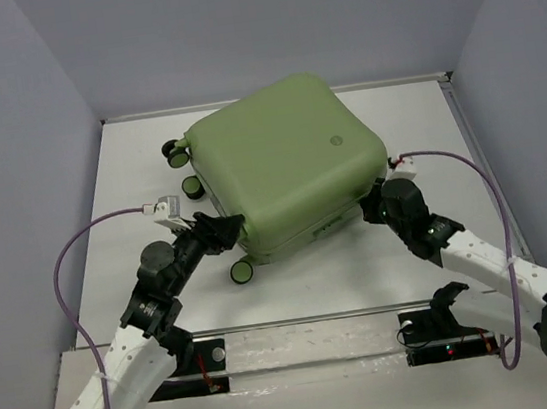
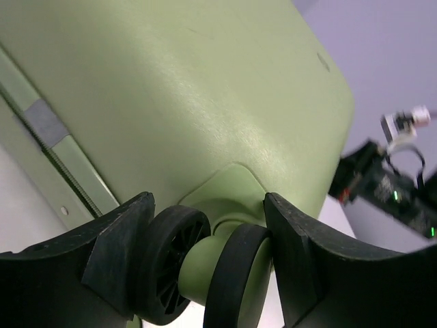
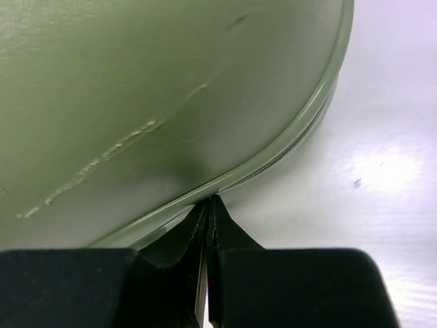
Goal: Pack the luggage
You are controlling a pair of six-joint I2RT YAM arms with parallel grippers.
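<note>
1. So, top view: pale green hard-shell suitcase w/ rounded corners [image 1: 288, 162] lies closed, logo side up, approx. mid-way across the white bench [image 1: 365, 283], turned at an angle, casters facing left. Left gripper [image 1: 218, 230] is at its near-left corner, right gripper [image 1: 374, 201] at its near-right corner.
2. Left wrist view: left gripper [image 2: 208, 239] has jaws wide apart, clamped on a twin black caster wheel [image 2: 171, 266], w/ a pad against each side. Green shell [image 2: 191, 89] fills the view above.
3. Right wrist view: right gripper [image 3: 210, 213] fingers are pressed together w/ nothing between. Tips touch the suitcase [image 3: 136, 102] at its rim seam on a rounded corner, bench [image 3: 382, 171] alongside.
</note>
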